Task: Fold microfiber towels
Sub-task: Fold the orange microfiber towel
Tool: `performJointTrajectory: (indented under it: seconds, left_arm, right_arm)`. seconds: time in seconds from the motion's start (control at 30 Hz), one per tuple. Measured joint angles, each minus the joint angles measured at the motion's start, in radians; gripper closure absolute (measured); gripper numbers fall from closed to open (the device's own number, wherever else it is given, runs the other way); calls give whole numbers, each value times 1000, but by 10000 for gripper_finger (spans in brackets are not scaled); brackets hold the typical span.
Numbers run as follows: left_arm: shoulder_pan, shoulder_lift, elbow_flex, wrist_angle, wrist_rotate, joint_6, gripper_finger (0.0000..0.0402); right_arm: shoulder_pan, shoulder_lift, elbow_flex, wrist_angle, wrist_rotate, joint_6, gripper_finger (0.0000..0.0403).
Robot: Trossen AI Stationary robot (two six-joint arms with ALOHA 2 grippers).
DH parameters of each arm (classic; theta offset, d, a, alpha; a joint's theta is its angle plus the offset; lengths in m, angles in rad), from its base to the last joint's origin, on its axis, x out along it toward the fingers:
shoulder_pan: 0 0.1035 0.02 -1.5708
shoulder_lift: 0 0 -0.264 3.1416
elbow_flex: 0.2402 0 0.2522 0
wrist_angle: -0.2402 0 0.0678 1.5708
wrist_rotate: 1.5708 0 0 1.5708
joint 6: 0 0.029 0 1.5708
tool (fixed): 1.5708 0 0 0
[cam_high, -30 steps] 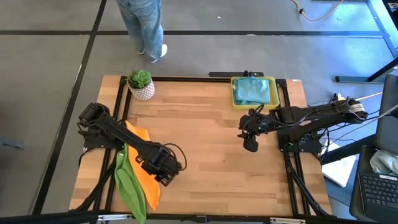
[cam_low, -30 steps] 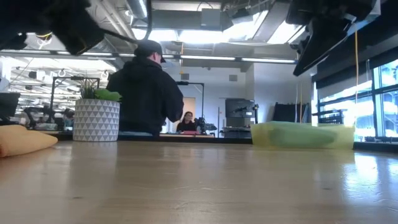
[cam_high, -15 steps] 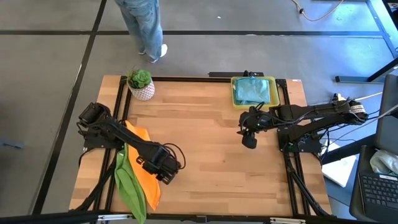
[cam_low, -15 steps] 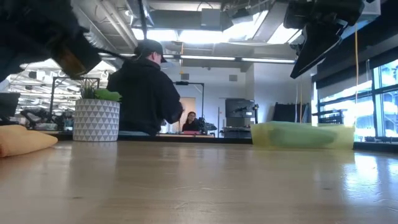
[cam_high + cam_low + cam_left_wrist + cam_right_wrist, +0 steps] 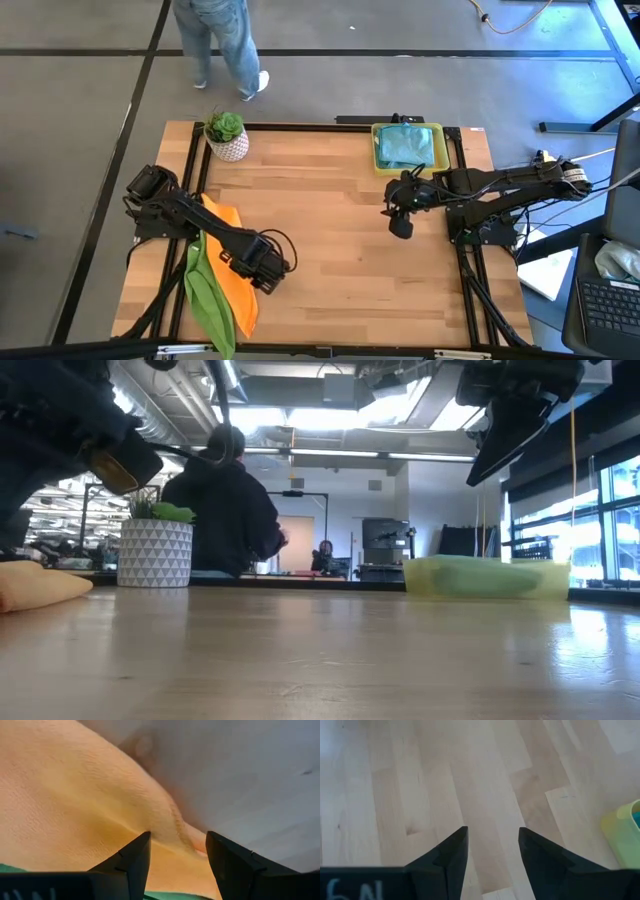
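Away from the potted plant (image 5: 226,136), both empty pincers gape: left pincer (image 5: 268,284) over the orange towel (image 5: 228,262), right pincer (image 5: 401,229) near the yellow tray (image 5: 377,150).

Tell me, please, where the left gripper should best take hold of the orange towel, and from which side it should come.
Probably the raised orange towel edge on the table's middle side, coming from above. The left gripper is open over that fold, which bulges off the wood, so a finger could slip under it. The other side lies against the green towel.

Orange towel (image 5: 231,268), lime towel (image 5: 207,298), yellow tray (image 5: 379,160)
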Motion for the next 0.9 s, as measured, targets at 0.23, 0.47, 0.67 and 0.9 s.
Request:
performJointTrajectory:
  seconds: [0.23,0.47,0.67,0.9]
  left_arm:
    - [-15,0,-39,6,12,-5,218]
    - [-27,0,-39,10,13,32,247]
    - [-13,0,-29,37,40,107,368]
    - [72,0,65,35,-23,209,400]
  right_arm:
    - [0,0,0,0,51,3,226]
    - [0,0,0,0,51,57,226]
    - [0,0,0,0,51,60,226]
    - [0,0,0,1,51,75,226]
